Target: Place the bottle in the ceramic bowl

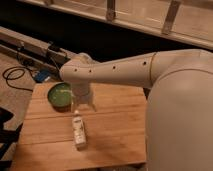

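The gripper (pixel 83 109) hangs over the wooden table (pixel 117 125), fingers spread and gripping nothing (as far as I can make out). The bottle (pixel 79 134) sits on the wood just below the fingertips, cap end toward them, so it's probably lined up for a grab. The ceramic bowl (pixel 53 93) is just beside the fingers toward the table's far corner. It looks empty, so the drop-off's not done.

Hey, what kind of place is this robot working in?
Probably a lab or office test area: a plain wooden table with loose cables trailing beside it. The gripper hangs over the table near the bottle and the ceramic bowl.
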